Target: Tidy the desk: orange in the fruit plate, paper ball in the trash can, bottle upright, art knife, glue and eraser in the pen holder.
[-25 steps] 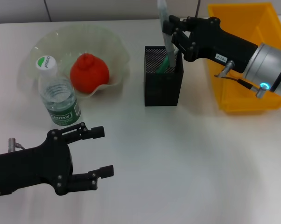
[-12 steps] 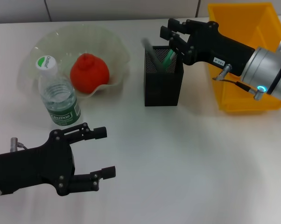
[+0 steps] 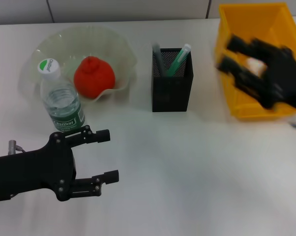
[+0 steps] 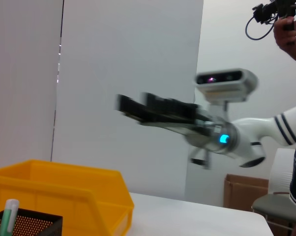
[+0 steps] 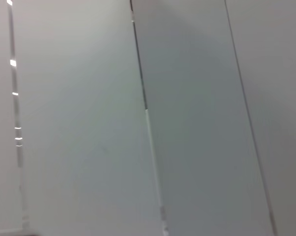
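Note:
The orange (image 3: pixel 93 76) lies in the pale-green fruit plate (image 3: pixel 64 35). In front of the plate the bottle (image 3: pixel 60 101) stands upright. The black mesh pen holder (image 3: pixel 171 93) holds a grey art knife (image 3: pixel 158 58) and a green glue stick (image 3: pixel 179 59); its rim and the glue's tip (image 4: pixel 10 208) also show in the left wrist view. My right gripper (image 3: pixel 228 53) is open and blurred above the yellow trash can (image 3: pixel 246 19), where an off-white paper ball (image 3: pixel 256 64) shows. My left gripper (image 3: pixel 106 155) rests open and empty near the table's front left. The eraser is out of view.
The left wrist view looks across the trash can (image 4: pixel 64 191) to the right arm's gripper (image 4: pixel 138 105) in the air, with a cardboard box (image 4: pixel 241 189) and a person's hand (image 4: pixel 288 29) beyond. The right wrist view shows only wall panels.
The right gripper let the art knife drop into the pen holder, then swung away to the right over the trash can. The left arm has hardly moved.

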Robot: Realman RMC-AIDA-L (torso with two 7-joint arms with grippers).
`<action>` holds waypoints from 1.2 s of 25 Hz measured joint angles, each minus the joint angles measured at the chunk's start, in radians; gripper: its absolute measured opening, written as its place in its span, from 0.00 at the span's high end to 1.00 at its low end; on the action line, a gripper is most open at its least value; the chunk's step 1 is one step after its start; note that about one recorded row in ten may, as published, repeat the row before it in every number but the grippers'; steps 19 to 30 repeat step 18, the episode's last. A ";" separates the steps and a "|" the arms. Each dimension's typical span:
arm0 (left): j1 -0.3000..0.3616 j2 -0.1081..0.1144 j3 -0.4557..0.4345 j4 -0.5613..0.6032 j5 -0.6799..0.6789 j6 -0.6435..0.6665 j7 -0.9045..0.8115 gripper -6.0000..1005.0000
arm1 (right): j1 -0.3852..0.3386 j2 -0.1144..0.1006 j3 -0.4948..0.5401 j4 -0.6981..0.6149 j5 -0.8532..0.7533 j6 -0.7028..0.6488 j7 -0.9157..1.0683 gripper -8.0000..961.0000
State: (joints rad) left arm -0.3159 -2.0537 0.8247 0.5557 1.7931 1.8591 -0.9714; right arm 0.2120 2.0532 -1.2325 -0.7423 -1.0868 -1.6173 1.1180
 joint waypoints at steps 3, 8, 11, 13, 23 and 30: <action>0.000 0.004 0.003 0.001 0.000 -0.003 -0.009 0.19 | -0.062 0.000 0.143 -0.002 -0.157 -0.175 0.005 0.52; -0.009 0.019 0.008 0.002 0.006 0.000 -0.042 0.19 | -0.074 -0.011 0.322 -0.003 -0.465 -0.361 0.037 0.31; -0.016 0.026 0.010 0.004 0.021 0.000 -0.062 0.19 | -0.063 -0.007 0.352 -0.014 -0.541 -0.402 0.058 0.21; -0.019 0.027 0.010 0.008 0.035 0.000 -0.066 0.19 | -0.060 0.002 0.356 -0.031 -0.568 -0.405 0.059 0.18; -0.020 0.026 0.010 0.011 0.045 0.005 -0.069 0.19 | -0.045 0.020 0.359 -0.046 -0.603 -0.392 0.061 0.18; -0.020 0.026 0.010 0.011 0.045 0.005 -0.069 0.19 | -0.045 0.020 0.359 -0.046 -0.603 -0.392 0.061 0.18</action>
